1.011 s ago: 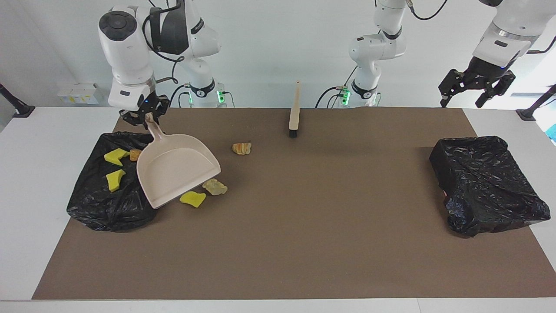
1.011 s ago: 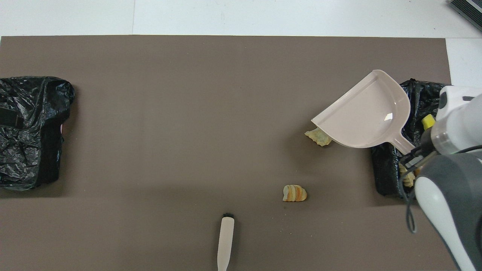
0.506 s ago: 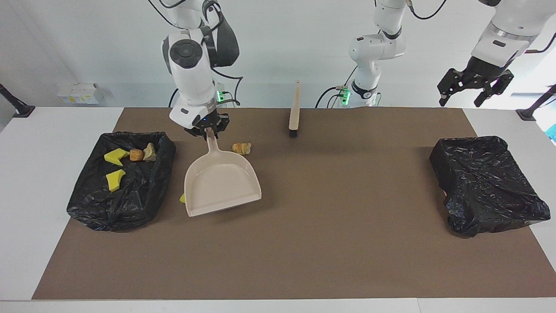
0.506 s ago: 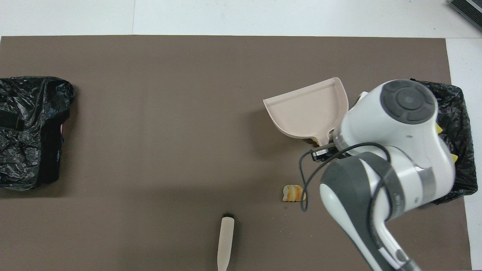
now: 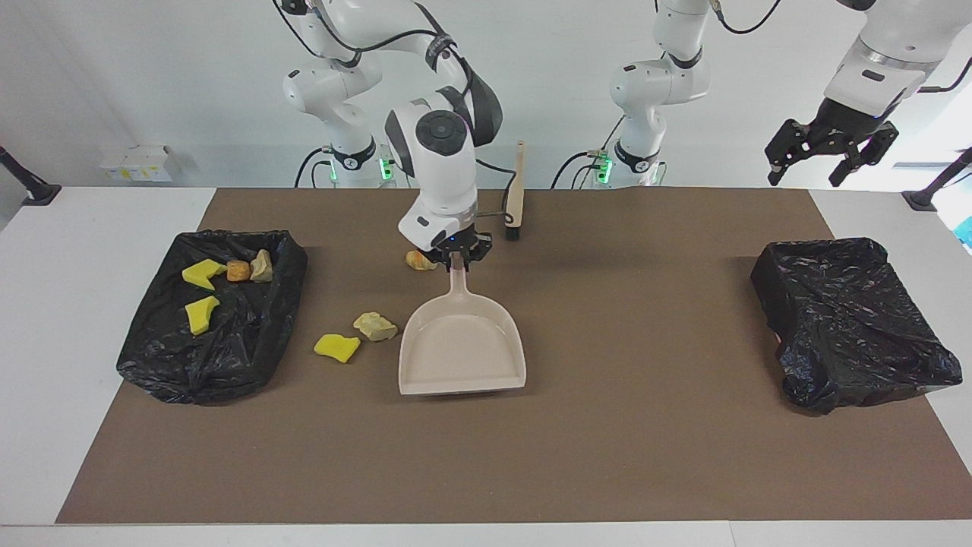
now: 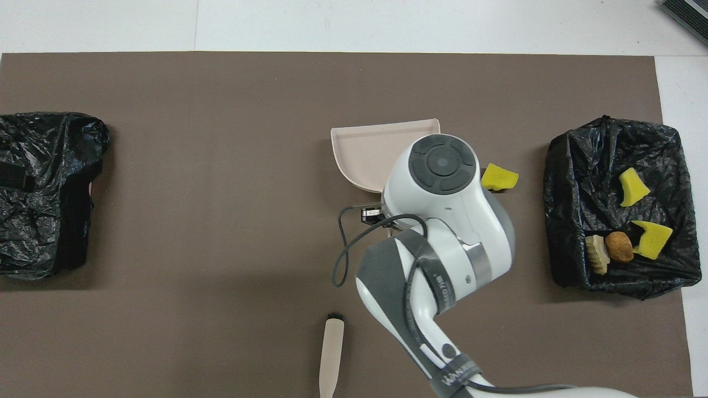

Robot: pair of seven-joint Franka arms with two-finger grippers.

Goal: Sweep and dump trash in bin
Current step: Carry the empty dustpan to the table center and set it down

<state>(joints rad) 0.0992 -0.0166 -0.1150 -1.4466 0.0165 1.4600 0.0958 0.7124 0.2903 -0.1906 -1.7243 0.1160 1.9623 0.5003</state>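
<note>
Facing view: my right gripper [image 5: 456,257] is clamped on the handle of the dustpan [image 5: 462,351], pan empty, its open lip turned away from the robots, over the middle of the mat [image 5: 577,456]. I can't tell whether the lip is touching the mat. Three scraps lie loose: a tan lump [image 5: 418,260] just beside my gripper, partly hidden by it; a pale lump [image 5: 374,326] and a yellow chunk [image 5: 337,347] between pan and bin [image 5: 250,357]. Four scraps [image 5: 201,292] sit in that bin already.

Risks as I judge them: the lip faces away from the loose pieces, so a push as it stands would nudge them aside. The brush [image 5: 515,194] lies nearer the robots, untouched. My left gripper [image 5: 828,152] waits open above the second bin [image 5: 850,319]. A slipping handle grip would tilt the pan.
</note>
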